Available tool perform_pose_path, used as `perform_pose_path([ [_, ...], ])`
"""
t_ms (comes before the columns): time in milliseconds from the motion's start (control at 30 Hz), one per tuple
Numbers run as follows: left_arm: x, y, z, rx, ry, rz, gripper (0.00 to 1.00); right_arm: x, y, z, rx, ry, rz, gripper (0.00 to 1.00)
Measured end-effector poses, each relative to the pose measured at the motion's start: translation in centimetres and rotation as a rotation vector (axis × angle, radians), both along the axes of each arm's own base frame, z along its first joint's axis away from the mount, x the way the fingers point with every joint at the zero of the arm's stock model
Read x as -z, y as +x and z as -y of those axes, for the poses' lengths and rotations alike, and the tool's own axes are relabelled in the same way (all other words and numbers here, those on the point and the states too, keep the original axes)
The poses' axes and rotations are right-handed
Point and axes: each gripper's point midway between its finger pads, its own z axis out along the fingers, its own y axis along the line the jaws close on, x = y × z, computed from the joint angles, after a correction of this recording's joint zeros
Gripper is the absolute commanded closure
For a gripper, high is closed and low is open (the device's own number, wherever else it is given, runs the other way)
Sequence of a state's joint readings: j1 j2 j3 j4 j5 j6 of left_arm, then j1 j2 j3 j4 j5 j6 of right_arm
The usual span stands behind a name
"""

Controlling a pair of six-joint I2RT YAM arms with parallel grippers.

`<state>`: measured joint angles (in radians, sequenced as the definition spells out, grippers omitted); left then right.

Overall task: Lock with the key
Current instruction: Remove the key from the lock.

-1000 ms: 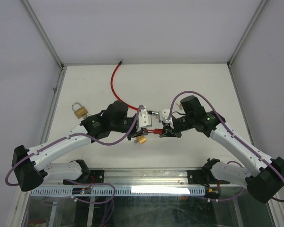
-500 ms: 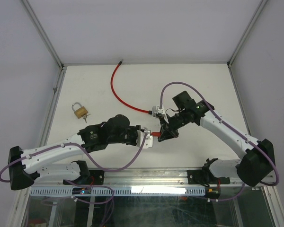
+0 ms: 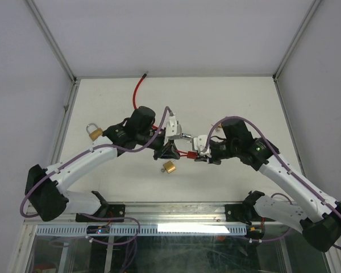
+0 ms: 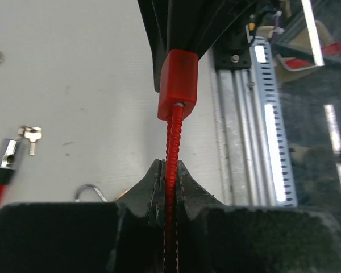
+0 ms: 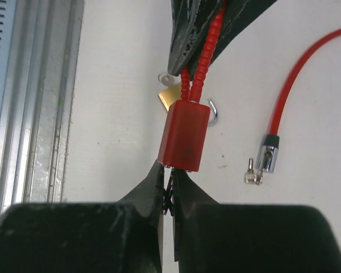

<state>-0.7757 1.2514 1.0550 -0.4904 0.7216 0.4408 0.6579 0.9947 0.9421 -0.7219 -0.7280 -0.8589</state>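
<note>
The small red rectangular plastic lock block (image 5: 184, 136) is held in the air between the two arms, above the middle of the white table (image 3: 233, 102). The left tool (image 4: 169, 170) is clamped on the ribbed red cable (image 4: 171, 142) that runs out of the block. The right tool (image 5: 169, 179) is pressed together on a thin dark piece (image 5: 169, 193) at the block's opposite end. This is likely the key, though too little of it shows to be sure.

The block looks light and rigid, and its smooth faces would probably slip under the pads. The cable is flexible and its ribs give good purchase, but it would bend rather than resist a twist, so the hold belongs close to the block. A key this thin would want a firm pinch and a turn kept on its own axis.

The table is flat, matt and faintly scuffed. On it lie a brass padlock (image 3: 169, 166) under the block, a second brass padlock with a silver shackle (image 3: 94, 132) off to the left, and a smooth red cable with a chrome end (image 5: 267, 156), with a small silver key (image 5: 252, 177) just beside that end. Plain white walls enclose the space, with a metal rail along the near edge.
</note>
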Motion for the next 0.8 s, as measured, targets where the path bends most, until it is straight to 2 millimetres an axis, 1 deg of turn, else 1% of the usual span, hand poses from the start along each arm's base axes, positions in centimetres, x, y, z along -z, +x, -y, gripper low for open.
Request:
perform_pose_path([
  [67, 0.7, -0.5, 0.5, 0.03, 0.018, -0.117, 1.0, 0.6, 0.1, 0.8, 0.024, -0.034, 0.033, 1.0],
  [133, 1.5, -0.5, 0.7, 0.029, 0.044, -0.182, 1.0, 1.4, 0.1, 1.2, 0.04, -0.07, 0.018, 1.0],
  [200, 2.3, -0.3, 0.6, 0.003, 0.08, -0.194, 1.0, 2.3, 0.2, 1.2, 0.051, -0.094, -0.03, 1.0],
  [233, 2.6, -0.2, 0.6, -0.014, 0.099, -0.162, 1.0, 2.7, 0.4, 1.2, 0.06, -0.098, -0.066, 1.0],
  [267, 2.6, 0.0, 0.7, -0.03, 0.113, -0.117, 1.0, 2.9, 0.6, 1.2, 0.069, -0.101, -0.096, 1.0],
  [300, 2.6, 0.2, 0.9, -0.054, 0.12, -0.014, 1.0, 3.1, 1.0, 1.5, 0.088, -0.096, -0.149, 1.0],
  [367, 2.1, -0.4, 1.1, -0.053, 0.097, 0.19, 0.98, 2.8, 1.6, 1.8, 0.109, -0.064, -0.247, 1.0],
  [400, 1.6, -0.8, 0.9, -0.055, 0.076, 0.289, 0.98, 2.2, 1.4, 1.6, 0.095, -0.031, -0.3, 1.0],
  [467, 0.4, -1.1, 0.2, -0.068, 0.026, 0.478, 1.0, 0.7, 0.3, 0.9, 0.036, 0.034, -0.392, 1.0],
  [533, -0.6, -0.9, -0.4, -0.083, 0.002, 0.574, 1.0, -0.3, -0.2, 0.3, -0.007, 0.078, -0.417, 1.0],
  [567, -0.8, -0.7, -0.5, -0.095, 0.004, 0.598, 1.0, -0.5, -0.3, 0.2, -0.014, 0.087, -0.413, 1.0],
  [633, -0.6, -0.3, -0.4, -0.106, 0.022, 0.601, 1.0, -0.3, -0.1, 0.2, -0.011, 0.076, -0.361, 1.0],
  [700, -0.1, 0.0, -0.3, -0.115, 0.057, 0.545, 1.0, 0.7, -0.3, 0.4, -0.007, 0.033, -0.263, 1.0],
  [800, 0.7, 0.7, -0.1, -0.108, 0.083, 0.32, 1.0, 2.0, -0.6, 1.0, -0.002, -0.027, -0.102, 1.0],
])
